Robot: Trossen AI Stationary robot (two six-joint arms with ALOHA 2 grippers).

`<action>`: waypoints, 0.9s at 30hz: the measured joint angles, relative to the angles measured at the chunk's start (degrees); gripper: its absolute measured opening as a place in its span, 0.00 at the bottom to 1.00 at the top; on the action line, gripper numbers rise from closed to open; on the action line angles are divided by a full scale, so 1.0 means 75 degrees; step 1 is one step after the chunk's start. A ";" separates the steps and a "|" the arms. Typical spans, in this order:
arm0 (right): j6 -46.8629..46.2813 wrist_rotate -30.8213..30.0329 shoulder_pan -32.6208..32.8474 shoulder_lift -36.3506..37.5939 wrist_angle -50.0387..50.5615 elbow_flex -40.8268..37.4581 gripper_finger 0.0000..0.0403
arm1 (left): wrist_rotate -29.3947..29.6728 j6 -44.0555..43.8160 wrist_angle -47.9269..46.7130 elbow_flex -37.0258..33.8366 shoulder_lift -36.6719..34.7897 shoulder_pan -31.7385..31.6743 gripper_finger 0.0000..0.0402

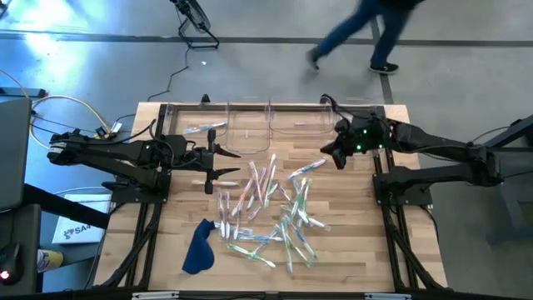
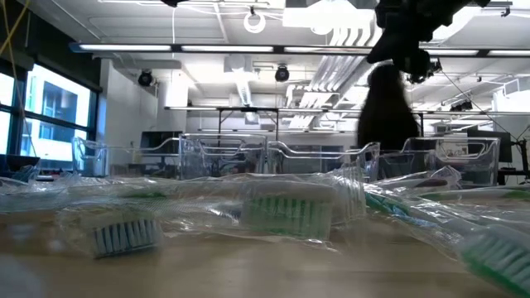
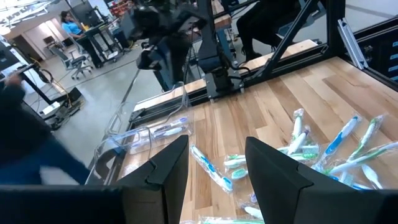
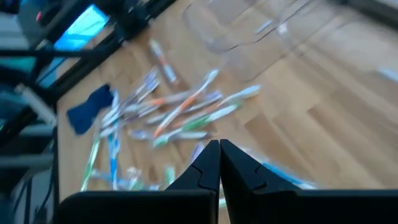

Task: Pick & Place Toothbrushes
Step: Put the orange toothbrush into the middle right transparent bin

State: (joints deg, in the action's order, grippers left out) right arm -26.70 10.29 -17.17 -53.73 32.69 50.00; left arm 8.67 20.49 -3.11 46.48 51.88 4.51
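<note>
Wrapped toothbrushes [image 2: 290, 211] nearest, right tool [image 4: 219, 163] closed, empty, raised

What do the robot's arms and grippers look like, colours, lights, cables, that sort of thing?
Both arms are dark, nearly black, built of jointed segments. The right arm shows small green lights near its wrist. Pale cables loop beside the base of the left arm. The left gripper has two broad, black, wedge-shaped fingers; the right gripper has two similar black fingers, tapering to narrow tips.
</note>
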 joint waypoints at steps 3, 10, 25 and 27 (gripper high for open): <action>0.0006 -0.0141 0.0460 -0.0026 0.0007 0.0000 0.01 | 0.0000 -0.0002 0.0000 0.0000 0.0000 0.0000 0.38; 0.0485 -0.0174 0.1474 -0.0024 0.0005 0.0000 0.00 | 0.0000 -0.0003 0.0002 0.0000 0.0000 0.0000 0.38; 0.0557 -0.0153 0.2148 -0.0082 -0.0089 0.0000 0.00 | -0.0248 -0.0003 0.0044 0.0000 -0.0001 0.0000 0.38; 0.0556 -0.0152 0.2146 -0.0082 -0.0215 0.0000 0.00 | -0.0248 -0.0003 0.0041 0.0000 -0.0001 0.0000 0.38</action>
State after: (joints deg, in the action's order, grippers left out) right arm -22.53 9.16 -1.07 -54.35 31.07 50.00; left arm 6.81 20.47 -2.80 46.48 51.88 4.51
